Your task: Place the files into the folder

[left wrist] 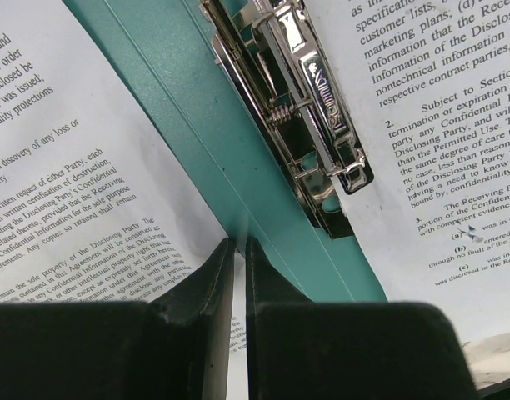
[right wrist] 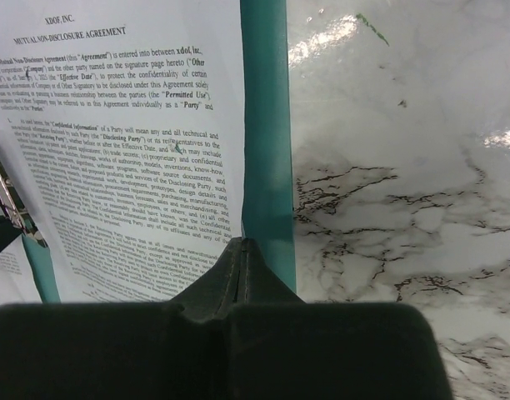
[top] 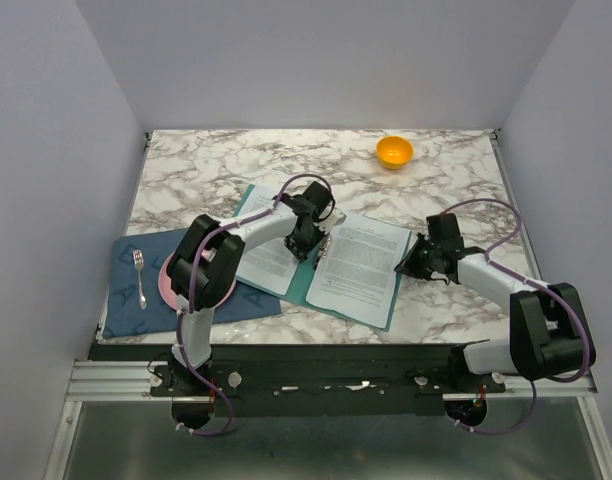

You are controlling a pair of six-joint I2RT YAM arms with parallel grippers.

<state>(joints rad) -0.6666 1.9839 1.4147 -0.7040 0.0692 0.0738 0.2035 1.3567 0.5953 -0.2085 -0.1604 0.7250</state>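
The teal folder (top: pixel 312 282) lies open at the table's middle. A sheet of printed files (top: pixel 266 262) lies on its left half and another sheet (top: pixel 361 260) on its right half. My left gripper (top: pixel 308 243) hangs over the spine beside the metal clip (left wrist: pixel 309 108), its jaws nearly together with nothing between them (left wrist: pixel 239 243). The left wrist view shows the folder's teal spine (left wrist: pixel 197 125) between the two sheets. My right gripper (top: pixel 404 266) is shut at the folder's right edge. In the right wrist view its tips (right wrist: pixel 243 243) sit where the sheet (right wrist: pixel 130 150) meets the teal border (right wrist: pixel 267 125).
An orange bowl (top: pixel 394 151) stands at the back right. A dark blue placemat (top: pixel 136 290) at the front left carries a fork (top: pixel 139 275) and a pink plate (top: pixel 168 285), and the folder's left edge overlaps it. Grey walls enclose the marble table (top: pixel 206 170).
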